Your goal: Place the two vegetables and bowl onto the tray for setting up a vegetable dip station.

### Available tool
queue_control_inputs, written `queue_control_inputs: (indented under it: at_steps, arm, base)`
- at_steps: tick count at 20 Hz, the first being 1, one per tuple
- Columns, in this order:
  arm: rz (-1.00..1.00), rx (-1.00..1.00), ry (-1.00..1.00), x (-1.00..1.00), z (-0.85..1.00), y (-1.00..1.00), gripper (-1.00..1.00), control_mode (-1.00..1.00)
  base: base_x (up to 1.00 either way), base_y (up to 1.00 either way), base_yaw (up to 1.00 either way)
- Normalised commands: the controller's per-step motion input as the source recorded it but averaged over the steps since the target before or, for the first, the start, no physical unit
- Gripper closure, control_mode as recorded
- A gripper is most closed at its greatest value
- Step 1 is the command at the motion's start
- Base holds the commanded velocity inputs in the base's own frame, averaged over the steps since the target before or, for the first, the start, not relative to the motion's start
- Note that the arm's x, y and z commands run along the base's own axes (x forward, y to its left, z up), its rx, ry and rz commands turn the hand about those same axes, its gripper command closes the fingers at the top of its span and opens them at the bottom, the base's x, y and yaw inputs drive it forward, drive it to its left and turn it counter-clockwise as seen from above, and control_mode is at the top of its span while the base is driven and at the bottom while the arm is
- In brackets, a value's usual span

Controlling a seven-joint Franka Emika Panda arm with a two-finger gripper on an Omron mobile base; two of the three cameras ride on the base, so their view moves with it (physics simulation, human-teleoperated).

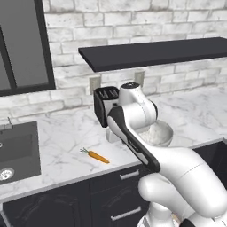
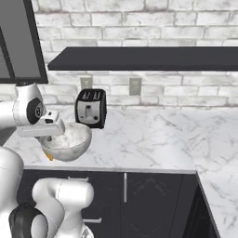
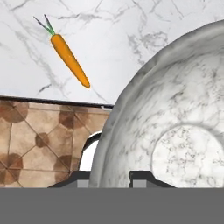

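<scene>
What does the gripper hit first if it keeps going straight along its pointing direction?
Probably the bowl itself: its rim wall sits between the fingertips of the gripper, apparently already gripped. Past the rim, the line seems to lead to the counter; depth is unclear. The carrot lies off to the side.

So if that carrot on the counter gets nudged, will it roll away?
Probably. The carrot is round and tapered, lying flat on smooth marble counter, so it would likely roll in a curve. It looks stiff, not floppy. Its slim, smooth body may slip between fingers.
</scene>
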Motion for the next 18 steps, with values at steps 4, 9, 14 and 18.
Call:
queue_control_inputs:
  at_steps: [4,9,14,18]
  arm:
    - [0.00,0.00,0.00,0.00,0.00,0.00,1.00,1.00]
    - [0.00,0.00,0.00,0.00,0.00,0.00,1.00,1.00]
    - [0.00,0.00,0.00,0.00,0.00,0.00,1.00,1.00]
    - [0.00,0.00,0.00,0.00,0.00,0.00,1.00,1.00]
  base:
    - [-0.07,0.57,-0.12]
    - [-0.12,0.67,-0.06]
    - [-0.23,0.68,-0.01]
    - [-0.23,0.71,0.00]
